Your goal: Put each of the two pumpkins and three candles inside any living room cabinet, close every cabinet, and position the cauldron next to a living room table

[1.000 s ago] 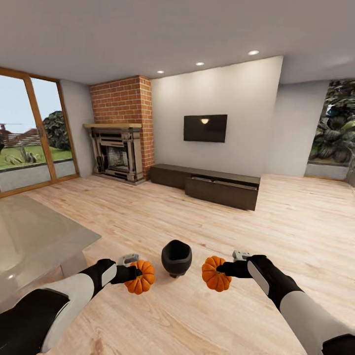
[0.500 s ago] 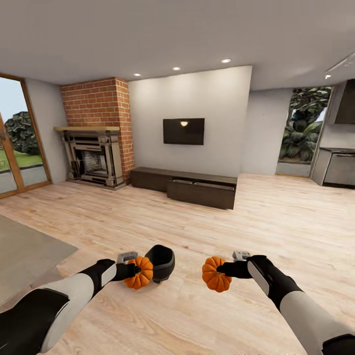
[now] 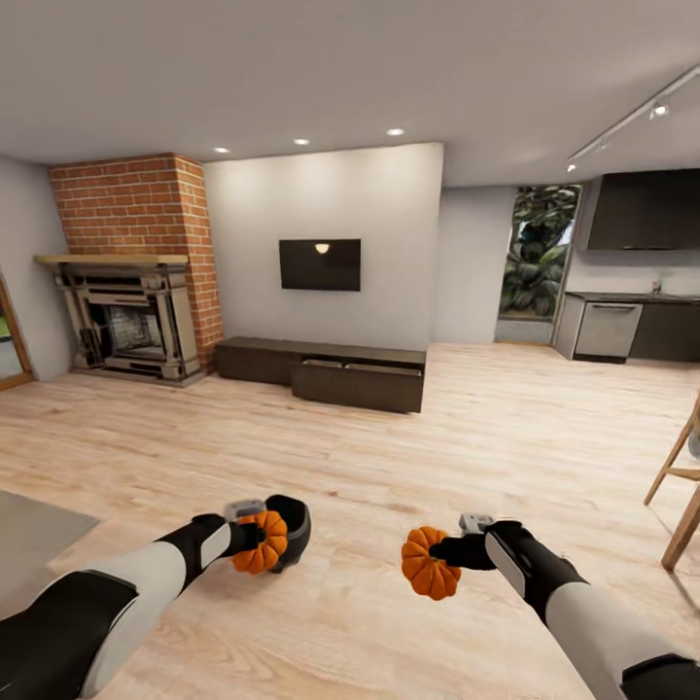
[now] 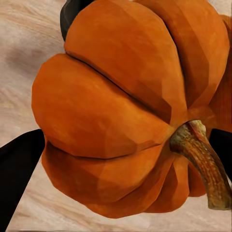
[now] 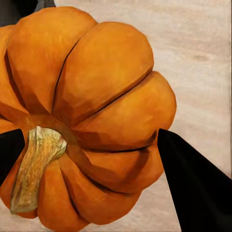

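The left gripper [image 3: 255, 533] is gripping one pumpkin [image 3: 262, 543], and the right gripper [image 3: 449, 554] is gripping the other pumpkin [image 3: 429, 563], both above the floor [image 3: 408, 457]. The cauldron [image 3: 292, 518] is sitting just behind the left one. The cabinet [image 3: 326, 370] is standing far ahead, with drawers looking pulled out. A weak grip while driving could be dropping a pumpkin, or the base could be knocking the cauldron.

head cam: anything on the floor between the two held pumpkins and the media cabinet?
Head view: bare wood floor from the cauldron and right pumpkin up to the cabinet. The cauldron sits right behind the left pumpkin.
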